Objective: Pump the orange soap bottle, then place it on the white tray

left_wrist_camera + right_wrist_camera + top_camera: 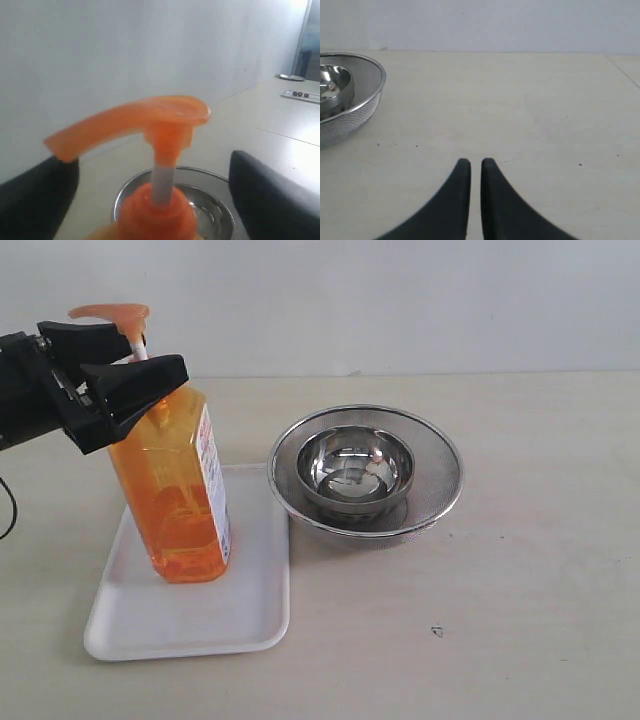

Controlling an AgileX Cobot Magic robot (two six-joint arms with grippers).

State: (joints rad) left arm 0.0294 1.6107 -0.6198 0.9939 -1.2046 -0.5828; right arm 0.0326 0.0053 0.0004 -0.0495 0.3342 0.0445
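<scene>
The orange soap bottle (180, 500) stands upright near the middle of the white tray (250, 610), its label facing right. Its orange pump nozzle (110, 312) is raised on the white stem. My left gripper (155, 355) reaches in from the left at the bottle's shoulder, open, with one black finger on each side. In the left wrist view the pump nozzle (135, 120) and stem rise between the spread fingers (270, 200), which do not touch them. My right gripper (475, 162) is shut and empty over bare table, out of the exterior view.
A round steel bowl (360, 465) sits inside a mesh strainer (440, 500) just right of the tray, touching its far right corner. The strainer (365, 100) also shows in the right wrist view. Beige tabletop stretches to the right and front.
</scene>
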